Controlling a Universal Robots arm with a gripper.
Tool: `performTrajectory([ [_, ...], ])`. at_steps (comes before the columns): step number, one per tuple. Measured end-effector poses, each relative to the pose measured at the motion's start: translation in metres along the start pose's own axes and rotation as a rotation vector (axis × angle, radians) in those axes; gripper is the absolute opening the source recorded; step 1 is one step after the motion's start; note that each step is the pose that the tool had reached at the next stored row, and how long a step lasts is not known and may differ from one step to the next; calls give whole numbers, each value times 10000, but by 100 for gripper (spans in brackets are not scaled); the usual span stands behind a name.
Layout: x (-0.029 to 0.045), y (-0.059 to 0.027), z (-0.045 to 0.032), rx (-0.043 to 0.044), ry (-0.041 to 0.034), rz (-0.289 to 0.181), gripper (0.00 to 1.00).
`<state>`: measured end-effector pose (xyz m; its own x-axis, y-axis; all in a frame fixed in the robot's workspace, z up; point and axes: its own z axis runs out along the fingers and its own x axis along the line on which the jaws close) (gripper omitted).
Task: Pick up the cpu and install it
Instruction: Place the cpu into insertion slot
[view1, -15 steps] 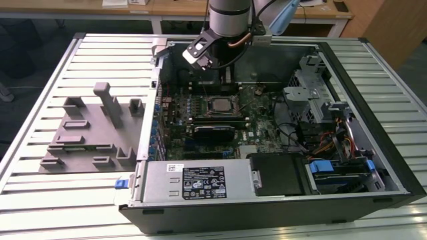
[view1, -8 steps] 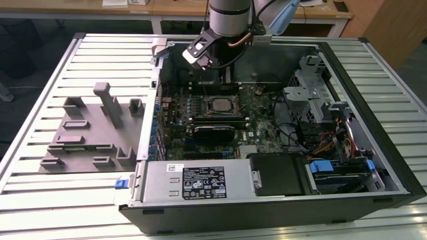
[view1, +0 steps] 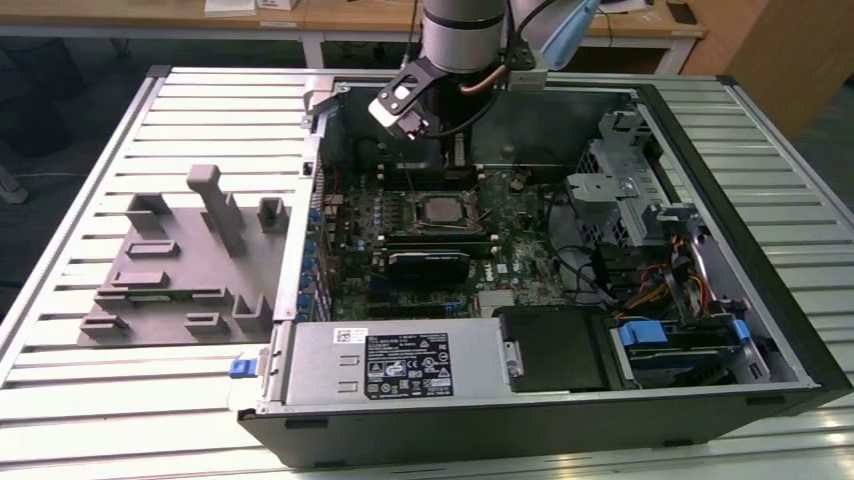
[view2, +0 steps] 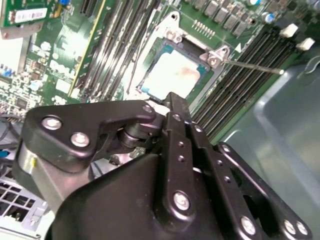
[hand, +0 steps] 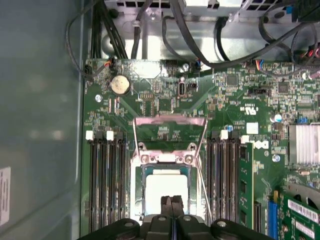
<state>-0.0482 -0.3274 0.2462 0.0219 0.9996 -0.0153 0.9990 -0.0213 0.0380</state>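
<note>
While its fingers (hand: 166, 209) are clenched together on nothing, the gripper (hand: 172, 201) hangs just over the cpu (hand: 161, 186), which is seated in its socket (hand: 165, 159).

- You see the cpu (view1: 438, 210) with a silvery-grey top.
- Your motherboard (hand: 150, 107) is green, lined with black slot strips.
- Your gripper (hand: 172, 201) is black with silver screws.
- Your tray block (view1: 180, 265) is plain grey.
- Your table (view1: 67, 390) is pale grey, ribbed in parallel stripes.
</note>
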Motion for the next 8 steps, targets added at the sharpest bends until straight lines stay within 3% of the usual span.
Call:
performTrajectory([
  [8, 0, 5, -25, -2, 3, 0, 11],
])
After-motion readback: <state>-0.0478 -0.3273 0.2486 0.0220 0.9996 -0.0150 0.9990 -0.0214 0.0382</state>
